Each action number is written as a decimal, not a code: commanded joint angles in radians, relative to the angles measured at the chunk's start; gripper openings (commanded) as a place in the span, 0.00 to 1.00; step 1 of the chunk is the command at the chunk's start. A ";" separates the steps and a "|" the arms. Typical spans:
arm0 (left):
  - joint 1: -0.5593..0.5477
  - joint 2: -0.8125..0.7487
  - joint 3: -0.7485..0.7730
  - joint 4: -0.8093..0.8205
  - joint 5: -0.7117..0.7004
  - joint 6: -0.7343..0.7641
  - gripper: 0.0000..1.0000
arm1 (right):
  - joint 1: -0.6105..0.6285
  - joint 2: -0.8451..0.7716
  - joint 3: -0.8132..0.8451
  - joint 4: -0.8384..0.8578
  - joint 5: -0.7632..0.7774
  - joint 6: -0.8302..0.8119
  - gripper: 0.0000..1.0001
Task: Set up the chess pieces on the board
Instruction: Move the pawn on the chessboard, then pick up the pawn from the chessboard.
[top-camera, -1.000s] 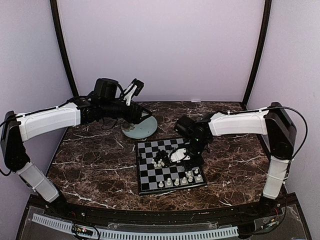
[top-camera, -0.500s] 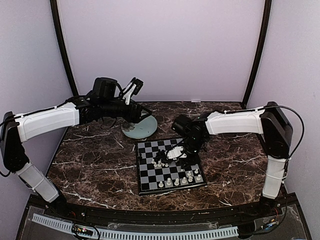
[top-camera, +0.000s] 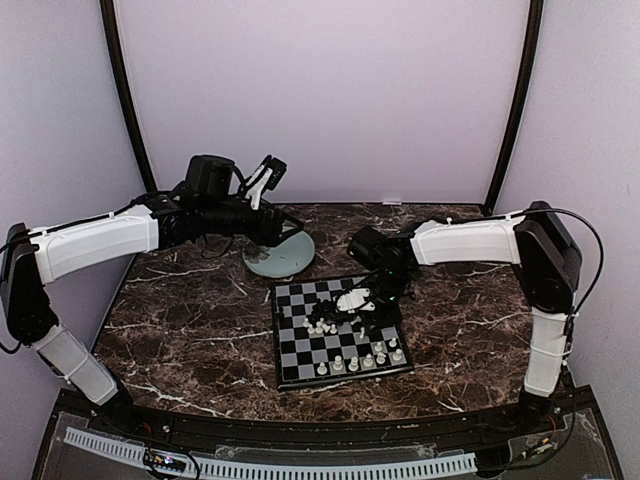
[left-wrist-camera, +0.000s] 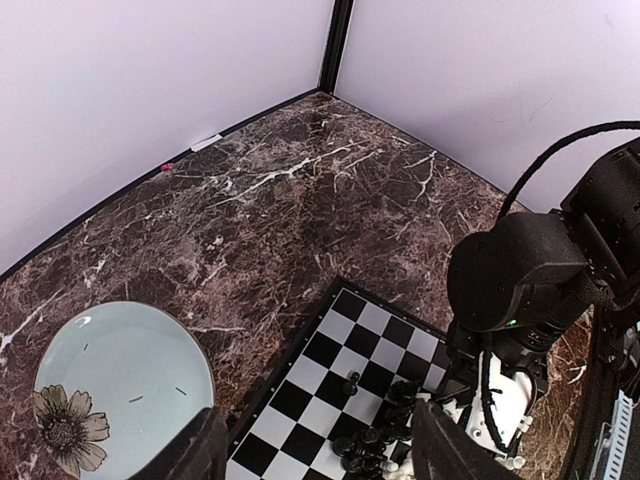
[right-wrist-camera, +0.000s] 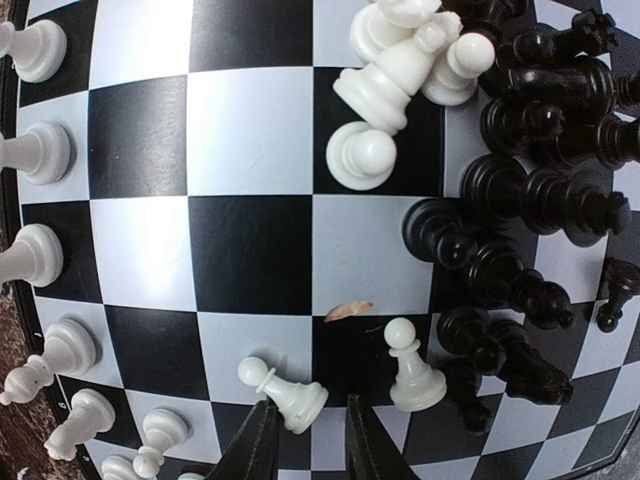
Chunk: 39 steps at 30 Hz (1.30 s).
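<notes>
Currently left fingers (left-wrist-camera: 190, 452) spread wide; right fingers (right-wrist-camera: 258, 445) slightly apart over the board (right-wrist-camera: 250, 250).

A dark marbled counter (top-camera: 190, 320) carries a chequered board (top-camera: 295, 365), set slightly askew. A round pale plate (top-camera: 270, 265) sits just beyond the board's far left corner. Chess pieces (top-camera: 335, 318) lie heaped near the middle of the board, black and white mixed, and a short row of white ones stands along its near right edge. The right hand (top-camera: 368, 312) hangs beside the heap, pointing down; whether it touches anything cannot be told. The left hand (top-camera: 288, 232) hovers above the plate, apart from the board.
</notes>
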 joint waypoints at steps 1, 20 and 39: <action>-0.002 -0.046 -0.014 0.012 0.014 0.007 0.65 | 0.000 0.003 -0.004 -0.003 -0.032 0.012 0.27; -0.002 -0.053 -0.014 0.015 0.019 0.007 0.65 | 0.037 0.013 -0.018 0.018 0.000 -0.045 0.31; -0.003 -0.048 -0.014 0.017 0.028 0.002 0.65 | 0.022 -0.022 -0.076 0.005 0.037 -0.039 0.30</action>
